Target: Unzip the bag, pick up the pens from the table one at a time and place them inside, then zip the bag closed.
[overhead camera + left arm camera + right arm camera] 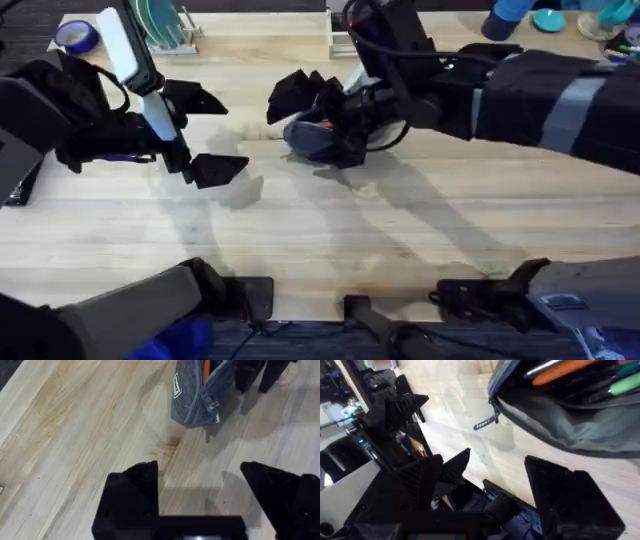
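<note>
Bag (318, 140) — upper centre of table (330, 250), at 3 o'clock from left gripper (215, 135), mouth unzipped, orange pen (205, 366) inside | left gripper: fingers apart, empty, well clear | right gripper (495, 472): fingers apart, just beside bag | step: zip closed; pinch zipper pull (486, 423), steady far end, draw straight.

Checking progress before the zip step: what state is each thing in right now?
bag: unzipped, mouth open, lying on the table.
orange pen: inside the bag.
zipper pull: hanging loose at the bag's end.
left gripper: open, empty, above bare table.
right gripper: open, empty, beside the bag.
</note>
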Robot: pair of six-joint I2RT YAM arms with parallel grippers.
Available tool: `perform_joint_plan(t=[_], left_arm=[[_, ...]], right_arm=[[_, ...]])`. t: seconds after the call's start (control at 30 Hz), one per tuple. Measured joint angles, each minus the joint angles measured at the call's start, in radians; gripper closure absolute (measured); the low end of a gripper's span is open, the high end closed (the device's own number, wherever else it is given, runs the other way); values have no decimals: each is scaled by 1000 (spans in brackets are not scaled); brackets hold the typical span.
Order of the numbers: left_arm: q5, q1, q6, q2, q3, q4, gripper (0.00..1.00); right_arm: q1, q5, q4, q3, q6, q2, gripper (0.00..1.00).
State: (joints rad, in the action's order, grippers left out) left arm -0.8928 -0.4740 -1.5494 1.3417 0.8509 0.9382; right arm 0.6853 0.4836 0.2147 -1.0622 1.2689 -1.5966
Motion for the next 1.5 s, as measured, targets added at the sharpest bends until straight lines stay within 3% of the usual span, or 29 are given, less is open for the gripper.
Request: perform_joint_plan(t=[0.23,0.6,0.97,1.5], left_arm=[[0,0,0,0,0,0,8],[0,0,0,0,0,0,7],[0,0,0,0,0,0,7],[0,0,0,0,0,0,7]], right_arm=[[25,-89,-1,0,11,0,5],[165,-284,-5,0,48,0,4],[164,-388,-88,0,129,-9,5],[164,-417,-179,0,229,-87,5]])
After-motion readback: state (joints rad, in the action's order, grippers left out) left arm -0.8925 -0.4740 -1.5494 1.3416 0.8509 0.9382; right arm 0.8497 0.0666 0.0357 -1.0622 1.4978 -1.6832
